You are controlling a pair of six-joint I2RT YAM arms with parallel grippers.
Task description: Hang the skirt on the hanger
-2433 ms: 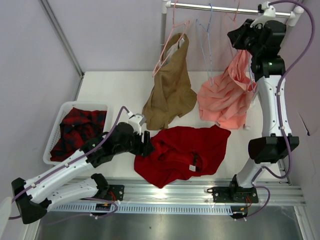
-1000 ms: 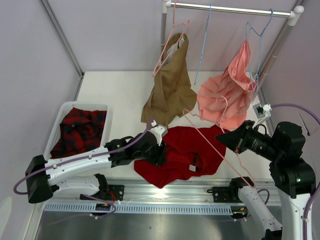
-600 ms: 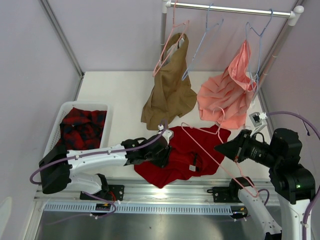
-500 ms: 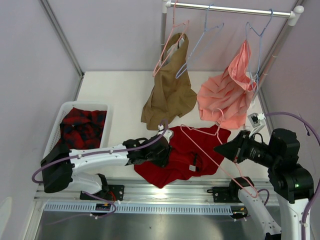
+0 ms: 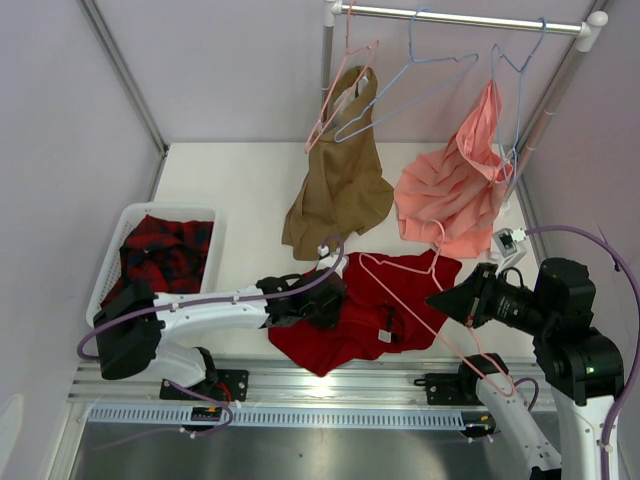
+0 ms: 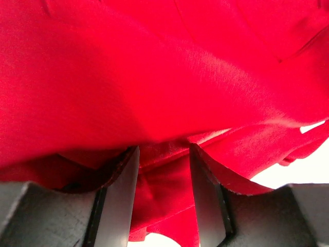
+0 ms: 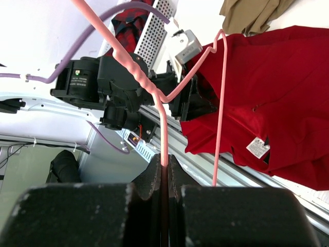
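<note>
Clamped the right hand (image 7: 165, 163) shut on the hanger (image 7: 163, 131), holding its pale-pink triangle low above the skirt (image 5: 350, 335), probably ready for threading. Set the left hand (image 6: 163, 154) with fingers apart around a fold at the skirt's left edge, seemingly to pinch and lift. Lay crumpled on the desk (image 5: 240, 190), deep red, white label showing.

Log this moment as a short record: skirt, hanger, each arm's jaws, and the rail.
skirt: deep red skirt, crumpled on the table, not on a hanger
hanger: pale pink hanger, held over the skirt, off the rail
right gripper: right gripper, jaws shut on the hanger's wire
left gripper: left gripper, jaws apart, a fold of skirt between them
rail: rail carries a tan garment and a salmon garment
</note>
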